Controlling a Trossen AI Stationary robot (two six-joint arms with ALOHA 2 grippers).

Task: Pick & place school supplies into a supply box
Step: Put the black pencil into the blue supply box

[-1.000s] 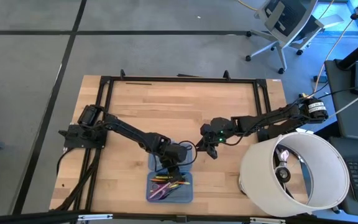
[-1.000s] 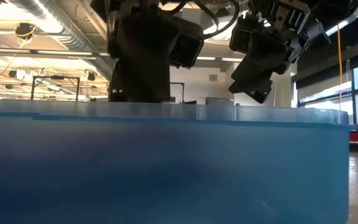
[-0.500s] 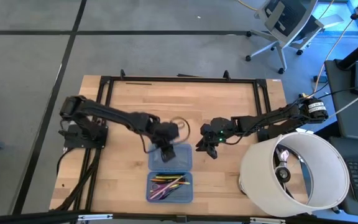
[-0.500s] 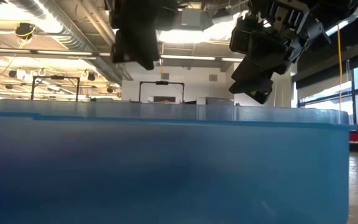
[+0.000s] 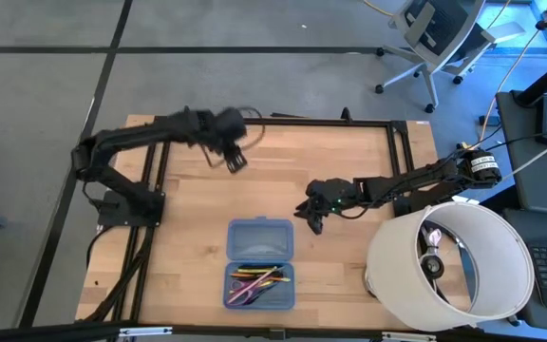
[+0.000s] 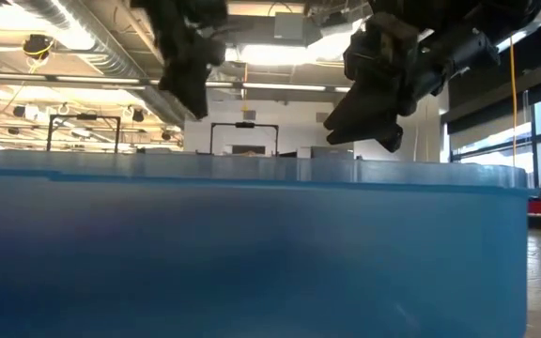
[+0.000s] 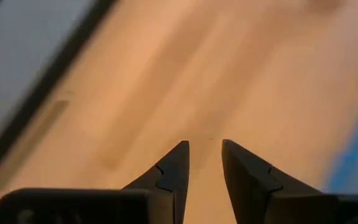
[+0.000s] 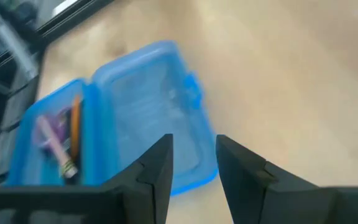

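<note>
Supply box lying open at the table's near edge, school supplies resting in its near half, left gripper hovering far-left, fingers parted (empty), right gripper hanging right of the box, likewise parted, empty.

my arms are matte black and jointed, looped cables, green light by my right hand, notched fingers.

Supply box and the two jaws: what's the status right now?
Left gripper up near table's far edge, empty. Right gripper hovering beside supply box, empty. Box open, school supplies inside. Nothing blocking.
</note>
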